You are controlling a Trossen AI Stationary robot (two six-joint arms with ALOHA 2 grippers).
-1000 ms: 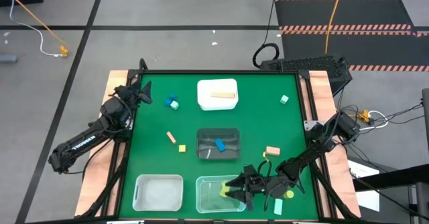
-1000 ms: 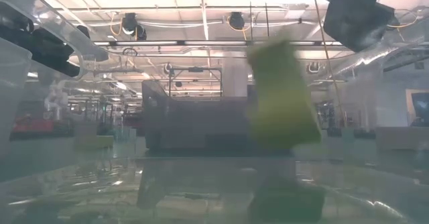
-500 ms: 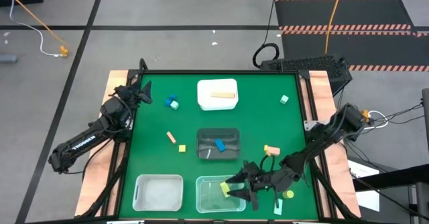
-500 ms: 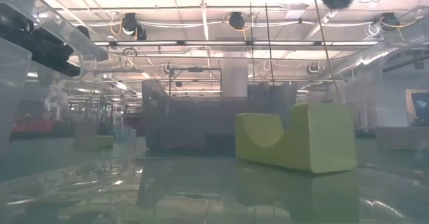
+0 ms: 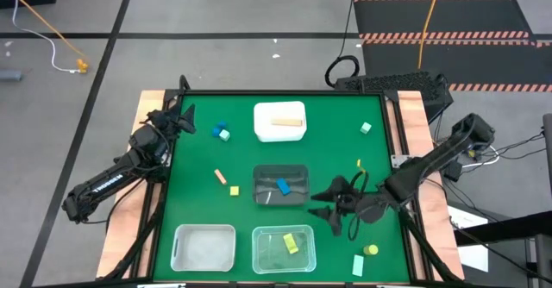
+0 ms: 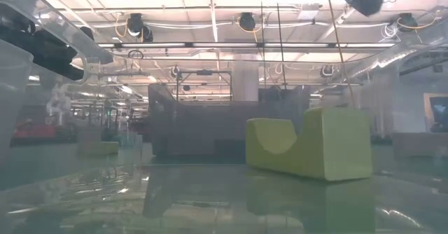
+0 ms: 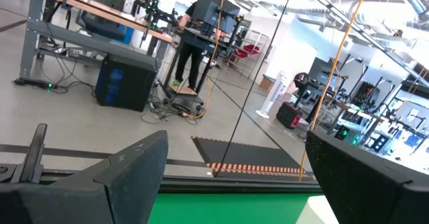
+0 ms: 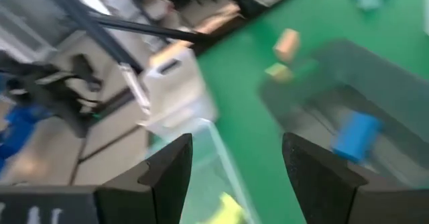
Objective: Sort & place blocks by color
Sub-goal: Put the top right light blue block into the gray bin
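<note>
Blocks spread over the green table (image 5: 198, 210) and its four bins, both grippers empty.

Taking the dark bin (image 5: 281, 185) at the middle as our landmark, we see the left arm waiting far off at the table's left edge, its left gripper (image 5: 185, 118) with jaws wide and empty. The right gripper (image 5: 323, 203) hovers just right of the dark bin, jaws partly apart and holding nothing. Behind the bin sits the white bin (image 5: 279, 122) with a tan bar (image 5: 285, 122); in front, the clear bin (image 5: 283, 248) holds a yellow notched block (image 5: 291, 243), and a second clear bin (image 5: 203, 246) stands beside it. Inside the dark bin lies a blue block (image 5: 283, 186). To its left lie a tan stick (image 5: 221, 176) and a yellow cube (image 5: 234, 190).
</note>
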